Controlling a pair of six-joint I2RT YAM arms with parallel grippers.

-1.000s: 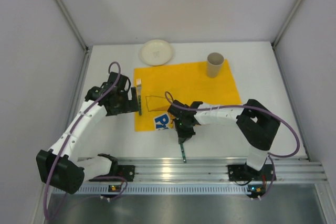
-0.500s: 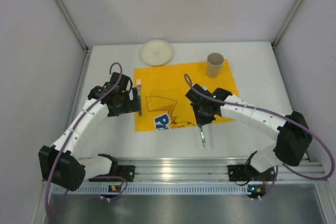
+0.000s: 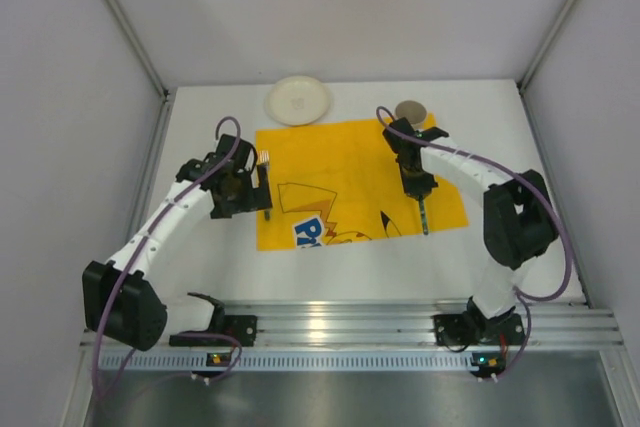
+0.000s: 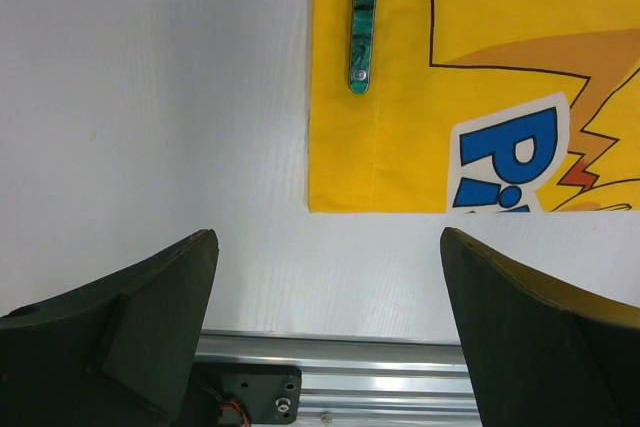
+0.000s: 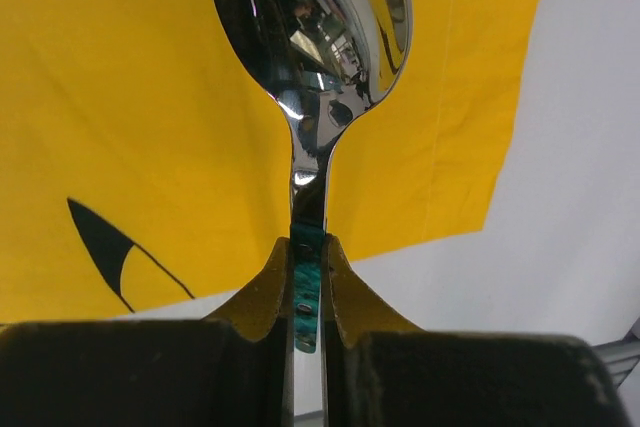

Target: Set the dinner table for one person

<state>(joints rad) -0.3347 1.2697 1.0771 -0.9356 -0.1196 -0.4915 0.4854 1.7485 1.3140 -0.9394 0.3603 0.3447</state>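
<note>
One white tabletop [image 3: 330, 269] spans the scene, yellow placemat [image 3: 340, 162] at its middle. The right fingers [image 5: 258, 299] pinch the spoon [image 5: 310, 37] by its green handle over the mat's right side — the left fingers [image 4: 150, 327] gape, empty. Best lowered flat, parallel to the fork [image 4: 362, 17], before release.

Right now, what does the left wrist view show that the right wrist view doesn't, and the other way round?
Only the left wrist view: the open left pincer, a green handle lying near the placemat's edge, blue printed lettering and the aluminium rail. Only the right wrist view: the right pincer shut on a spoon, its shiny bowl pointing away over the placemat. Both: the yellow placemat on the white dinner table.
</note>
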